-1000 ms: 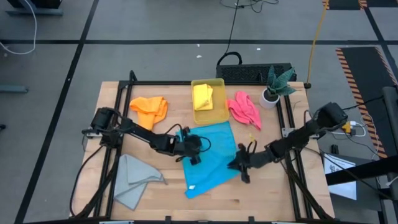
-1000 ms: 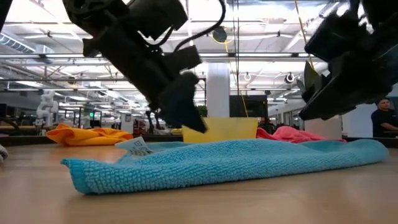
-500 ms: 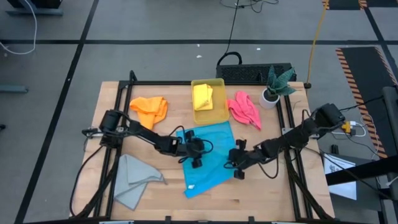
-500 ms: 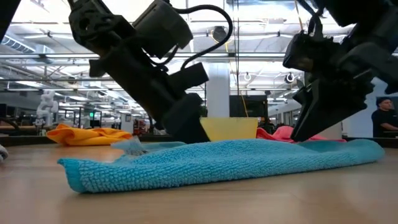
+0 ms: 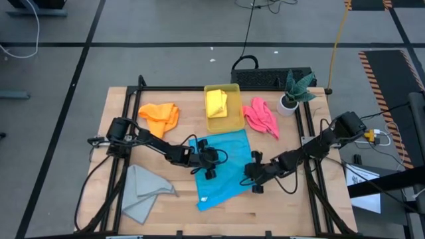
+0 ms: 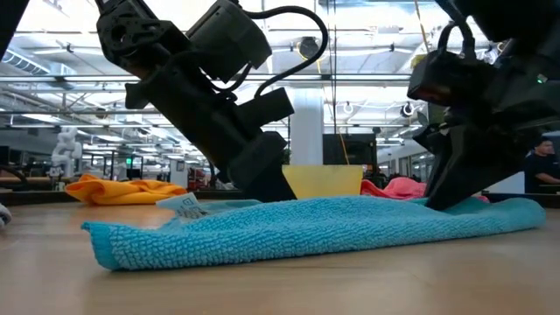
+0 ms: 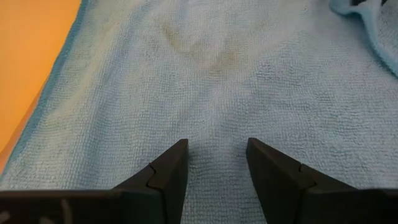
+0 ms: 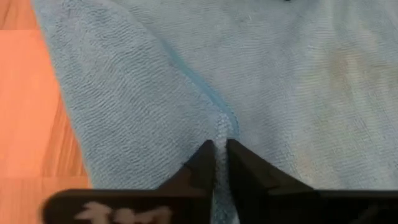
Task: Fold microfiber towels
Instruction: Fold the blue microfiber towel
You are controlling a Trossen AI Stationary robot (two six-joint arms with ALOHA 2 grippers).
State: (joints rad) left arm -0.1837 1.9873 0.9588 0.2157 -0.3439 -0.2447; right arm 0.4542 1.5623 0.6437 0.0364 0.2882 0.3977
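The worktop [image 5: 332,212] carries all five cloths, and the blue towel [image 5: 222,166] lies spread in the middle, both arms reaching in to it from either side — so the step in hand looks like opening out its turned-over right front corner, before any fold. The other four wait around it: the grey towel [image 5: 143,189] crumpled near the front left corner, the orange towel [image 5: 161,116] at the back left, the pink towel [image 5: 261,116] at the back right beside the plant [image 5: 295,89], and the yellow towel [image 5: 216,103] sitting in the bin [image 5: 234,123]. The left claw [image 5: 211,161] rests low on the blue towel's left part with its fingers [image 7: 163,180] apart and flat against the pile, gripping nothing; it seems to be pinning the cloth down. The right claw [image 8: 218,163] is at the towel's right edge, its jaws pressed together on a small raised pinch of the hem. The next move, as I judge it, calls for drawing that pinched edge outward to the front right to spread the corner flat while the left claw holds the cloth from sliding — the pinch is thin, so it could slip out.
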